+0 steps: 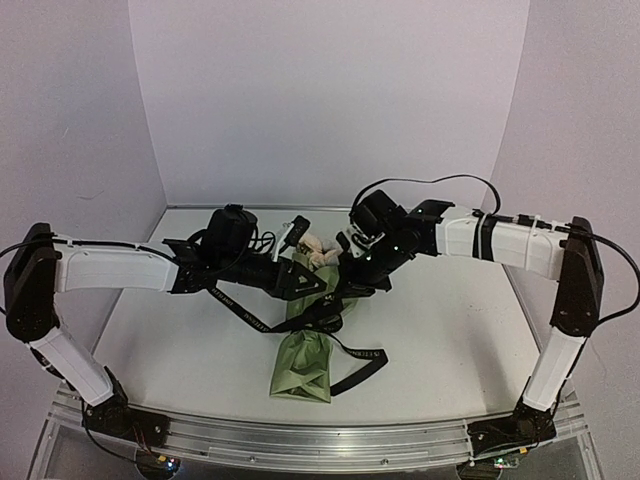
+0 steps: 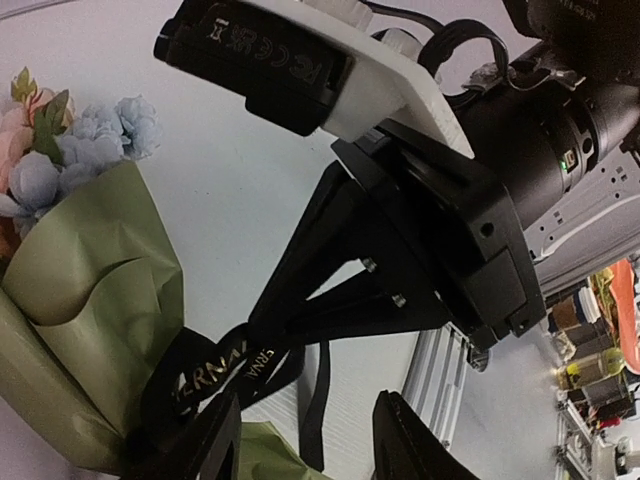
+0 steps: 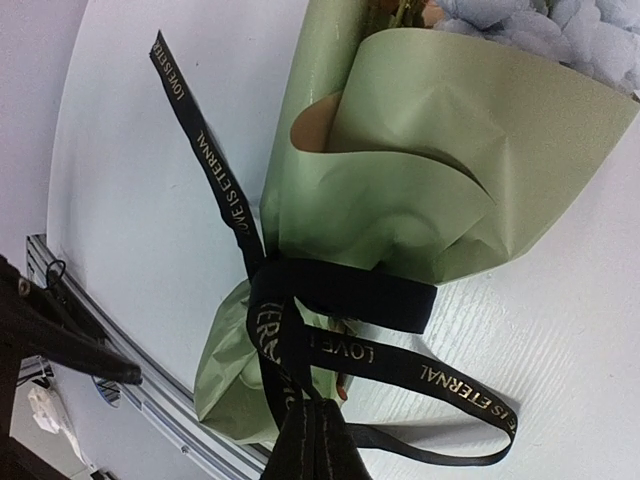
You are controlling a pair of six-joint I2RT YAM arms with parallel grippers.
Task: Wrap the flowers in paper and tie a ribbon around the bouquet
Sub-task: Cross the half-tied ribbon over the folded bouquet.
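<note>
Top external view: the bouquet (image 1: 303, 365) lies at the centre of the white tabletop (image 1: 450, 330), blooms toward the far wall and narrow end toward the arm bases. The left end effector (image 1: 302, 283) sits just left of its waist.

Left wrist view: the fingers (image 2: 212, 445) stand partly apart with a clear gap. The ribbon (image 2: 215, 370) runs just beside the left finger, and I cannot tell whether a strand lies between the fingers.

Centre: the olive paper (image 3: 430, 170) is rolled into a cone around the flowers (image 3: 540, 25). The ribbon bands the waist once, with one lettered tail trailing left and a loop lying to the right.

Right: the right end effector (image 1: 335, 300) is closed, pinching the ribbon strands just below the band, as the right wrist view shows.

Handling, as a judgement:
- The bouquet looks very light, so any pull on the ribbon may drag it across the tabletop unless the other side holds tension.
- The paper is thin, creased and springy, likely to unroll if the band slackens, and it crushes easily, so it should not be pinched.
- The ribbon is limp and smooth, and probably slips in a loose pinch.
- The best hold is flat across the ribbon's width, on the free tail close to the crossing at the waist.
</note>
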